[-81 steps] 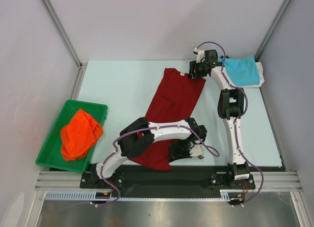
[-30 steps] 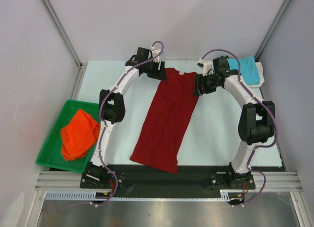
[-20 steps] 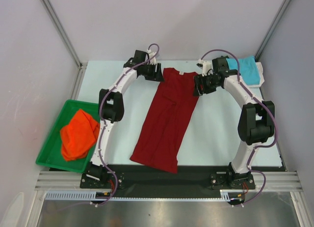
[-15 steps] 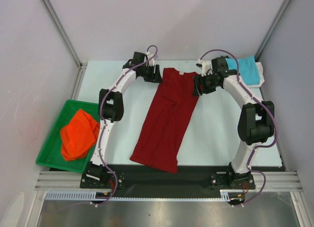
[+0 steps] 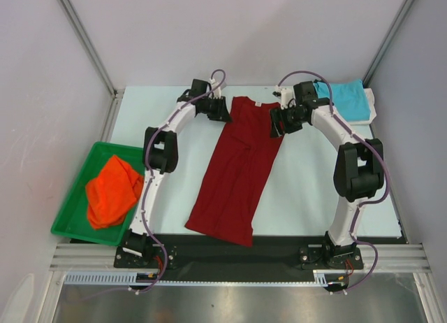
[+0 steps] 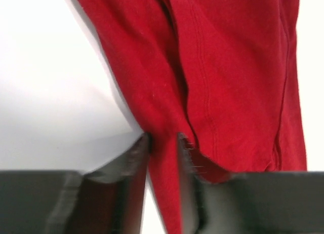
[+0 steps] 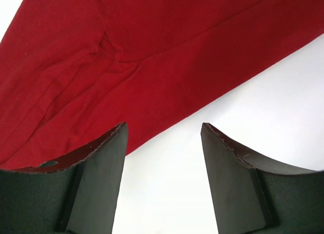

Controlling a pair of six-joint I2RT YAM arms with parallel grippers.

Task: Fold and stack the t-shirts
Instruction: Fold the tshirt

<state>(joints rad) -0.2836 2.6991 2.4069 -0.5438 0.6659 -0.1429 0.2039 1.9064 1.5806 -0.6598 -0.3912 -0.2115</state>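
Observation:
The dark red t-shirt (image 5: 241,162) lies flat and lengthwise down the middle of the table, collar at the far end. My left gripper (image 5: 225,112) is at its far left shoulder, and in the left wrist view (image 6: 163,143) the jaws stand narrow with a strip of the red cloth (image 6: 228,67) between them, not yet pinched. My right gripper (image 5: 274,124) is at the far right shoulder, open; in the right wrist view (image 7: 163,138) bare table shows between its fingers, with the shirt's edge (image 7: 126,51) just beyond the left fingertip. The turquoise t-shirt (image 5: 346,99) lies folded at the far right. The orange t-shirt (image 5: 112,190) is bunched up.
The orange t-shirt sits in a green tray (image 5: 126,149) off the table's left edge. A white support (image 5: 370,112) shows under the turquoise t-shirt. Metal frame posts rise at both far corners, and walls close in on both sides.
The left gripper has narrowed onto the red t-shirt's left shoulder edge. The right gripper has moved slightly left, toward the right shoulder, still open. The shirt itself lies as before.

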